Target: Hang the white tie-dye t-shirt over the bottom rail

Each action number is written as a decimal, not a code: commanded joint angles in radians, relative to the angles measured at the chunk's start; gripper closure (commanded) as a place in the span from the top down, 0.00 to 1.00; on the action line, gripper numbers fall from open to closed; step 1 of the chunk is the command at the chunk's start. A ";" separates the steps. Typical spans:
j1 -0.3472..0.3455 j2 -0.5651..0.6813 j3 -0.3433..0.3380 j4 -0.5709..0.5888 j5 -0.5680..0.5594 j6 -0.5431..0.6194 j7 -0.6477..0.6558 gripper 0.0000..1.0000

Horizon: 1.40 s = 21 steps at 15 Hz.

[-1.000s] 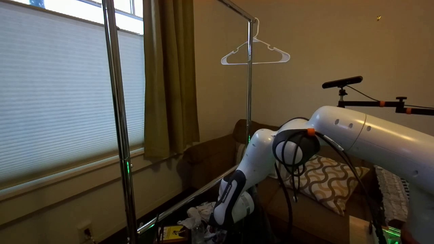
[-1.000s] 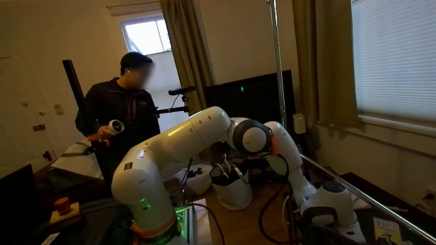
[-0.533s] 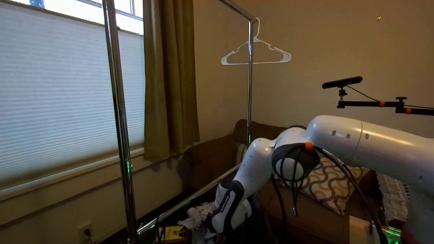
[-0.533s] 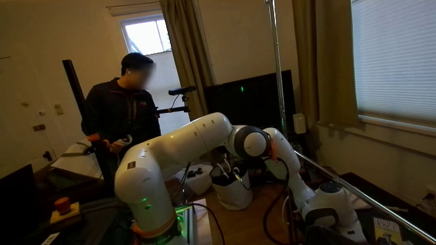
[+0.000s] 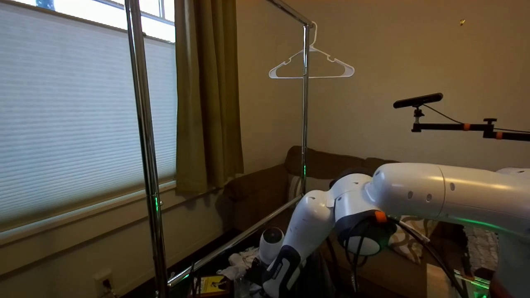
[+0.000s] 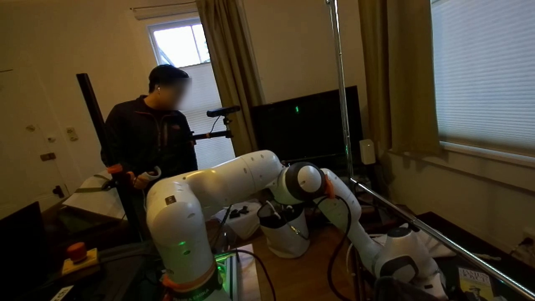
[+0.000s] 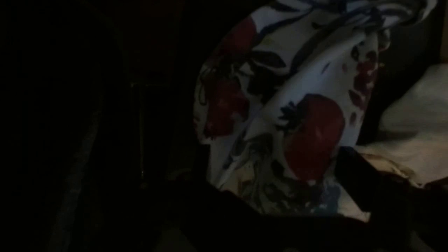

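Cloth (image 7: 311, 136) with red prints, probably the shirt, fills the gap between my fingers (image 7: 357, 180), spread apart, I judge, to straddle its folds for a pinch before lifting it over the rail (image 5: 232, 243).

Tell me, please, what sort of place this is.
Probably a living room, judging by the brown sofa, the patterned pillow on it, and the dark screen, likely a television.
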 commanded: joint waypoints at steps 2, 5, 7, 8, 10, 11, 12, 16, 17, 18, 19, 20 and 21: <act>0.047 -0.001 -0.069 -0.043 -0.087 -0.012 0.204 0.52; 0.029 -0.003 -0.052 -0.033 -0.154 -0.018 0.270 0.30; 0.025 -0.003 -0.049 -0.032 -0.194 -0.020 0.314 0.14; 0.027 -0.003 -0.051 -0.033 -0.210 -0.020 0.334 0.06; 0.038 -0.003 -0.063 -0.043 -0.229 -0.013 0.371 0.00; 0.048 -0.003 -0.072 -0.050 -0.236 -0.009 0.389 0.00; 0.058 -0.003 -0.080 -0.058 -0.236 -0.004 0.401 0.00; 0.124 -0.003 -0.126 -0.109 -0.214 0.007 0.380 0.00; 0.157 -0.012 -0.141 -0.151 -0.207 0.015 0.381 0.00; 0.176 -0.030 -0.131 -0.201 -0.210 0.053 0.358 0.00; 0.182 -0.052 -0.103 -0.249 -0.219 0.120 0.317 0.00; 0.197 -0.078 -0.075 -0.311 -0.220 0.188 0.274 0.00; 0.219 -0.091 -0.058 -0.364 -0.200 0.226 0.248 0.00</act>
